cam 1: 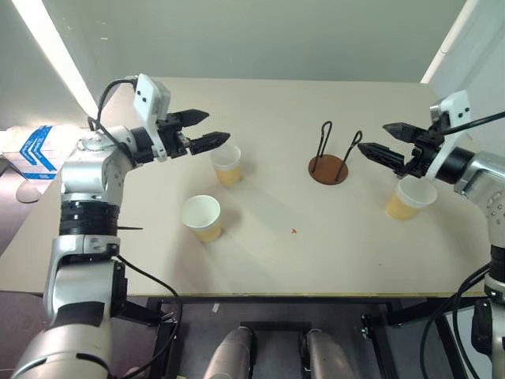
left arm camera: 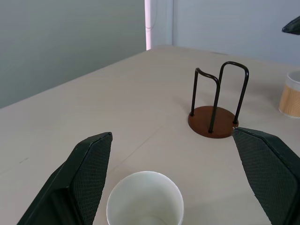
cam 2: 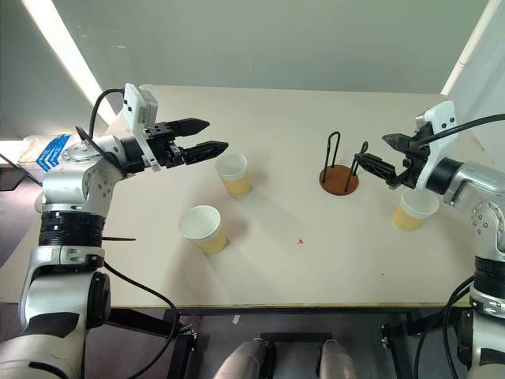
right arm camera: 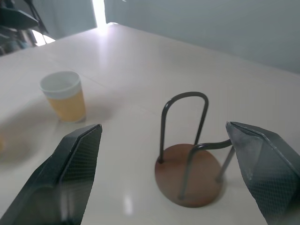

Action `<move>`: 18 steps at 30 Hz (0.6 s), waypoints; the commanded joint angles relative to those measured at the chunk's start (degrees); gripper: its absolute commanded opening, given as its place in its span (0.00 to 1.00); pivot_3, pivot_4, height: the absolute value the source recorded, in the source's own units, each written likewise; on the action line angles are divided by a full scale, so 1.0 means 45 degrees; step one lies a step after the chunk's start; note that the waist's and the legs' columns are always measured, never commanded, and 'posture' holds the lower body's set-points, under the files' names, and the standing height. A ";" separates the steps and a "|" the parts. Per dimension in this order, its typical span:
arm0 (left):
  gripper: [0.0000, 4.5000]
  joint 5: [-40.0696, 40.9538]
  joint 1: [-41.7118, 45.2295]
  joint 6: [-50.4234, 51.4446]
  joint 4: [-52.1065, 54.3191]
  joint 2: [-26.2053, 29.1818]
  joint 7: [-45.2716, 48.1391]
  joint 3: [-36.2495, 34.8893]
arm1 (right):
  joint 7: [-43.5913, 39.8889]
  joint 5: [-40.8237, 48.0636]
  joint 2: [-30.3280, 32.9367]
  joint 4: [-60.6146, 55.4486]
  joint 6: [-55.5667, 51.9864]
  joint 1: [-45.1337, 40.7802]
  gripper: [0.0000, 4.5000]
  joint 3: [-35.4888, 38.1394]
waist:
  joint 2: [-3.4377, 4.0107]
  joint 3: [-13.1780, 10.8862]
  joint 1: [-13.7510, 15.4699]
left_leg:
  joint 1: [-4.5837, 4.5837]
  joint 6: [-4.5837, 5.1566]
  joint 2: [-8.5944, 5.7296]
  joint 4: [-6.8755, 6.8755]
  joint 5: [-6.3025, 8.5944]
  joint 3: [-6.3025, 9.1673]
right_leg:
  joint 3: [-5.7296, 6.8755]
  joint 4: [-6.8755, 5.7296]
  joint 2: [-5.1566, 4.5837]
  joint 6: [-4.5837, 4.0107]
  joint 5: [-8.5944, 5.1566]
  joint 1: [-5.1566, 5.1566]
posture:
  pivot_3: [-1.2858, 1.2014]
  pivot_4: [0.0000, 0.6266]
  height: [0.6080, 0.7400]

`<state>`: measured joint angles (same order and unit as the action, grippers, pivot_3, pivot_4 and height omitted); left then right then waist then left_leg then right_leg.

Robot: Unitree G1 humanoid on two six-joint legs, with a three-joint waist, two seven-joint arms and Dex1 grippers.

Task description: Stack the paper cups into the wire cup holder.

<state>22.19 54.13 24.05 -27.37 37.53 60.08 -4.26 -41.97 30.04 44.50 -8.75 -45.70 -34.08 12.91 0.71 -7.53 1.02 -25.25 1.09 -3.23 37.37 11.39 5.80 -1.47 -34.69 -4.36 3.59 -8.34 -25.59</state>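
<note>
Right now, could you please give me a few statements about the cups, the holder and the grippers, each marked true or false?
1. The wire cup holder is empty. True.
2. Three paper cups stand upright on the table. True.
3. The left gripper holds a cup. False: it is open, holding nothing.
4. Two cups are nested together. False: all stand apart.
5. The right gripper is open. True.
</note>
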 commanded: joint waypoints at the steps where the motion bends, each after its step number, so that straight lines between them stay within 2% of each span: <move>1: 1.00 -0.0133 0.0515 -0.0554 -0.0154 0.0069 0.0328 -0.0125 | 0.0393 -0.0265 0.0704 -0.1129 -0.0203 0.0423 0.99 0.0303 | 0.0001 0.0000 0.0038 | -0.0006 0.0000 -0.0001 0.0000 0.0000 0.0001 | 0.0000 0.0005 -0.0001 0.0024 0.0014 -0.0004 | 0.52 0.24 1.00; 9: 1.00 -0.0496 0.0956 -0.0940 -0.0777 0.0067 0.1463 0.0265 | 0.0942 -0.0273 0.0399 -0.1769 -0.0332 0.0538 0.99 0.0120 | 0.0000 0.0000 0.0038 | -0.0036 0.0003 -0.0001 0.0004 0.0000 -0.0007 | -0.0002 0.0030 -0.0001 0.0062 0.0038 -0.0025 | 0.52 0.24 1.00; 18: 1.00 -0.0493 0.0675 -0.0793 -0.0016 0.0079 0.2701 0.0674 | 0.1027 -0.0506 0.0038 -0.1946 -0.0175 0.0875 0.99 -0.0592 | 0.0000 0.0000 0.0032 | -0.0044 0.0010 0.0000 0.0011 -0.0004 -0.0006 | -0.0003 0.0031 0.0000 0.0083 0.0051 -0.0029 | 0.52 0.24 1.00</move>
<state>19.90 56.68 20.98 -30.30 37.31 71.30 -1.18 -37.08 27.65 44.65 -15.84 -47.21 -29.86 10.11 0.71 -7.53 1.17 -25.46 1.13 -3.23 37.42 11.37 5.77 -1.49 -34.54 -4.36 3.97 -8.11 -25.72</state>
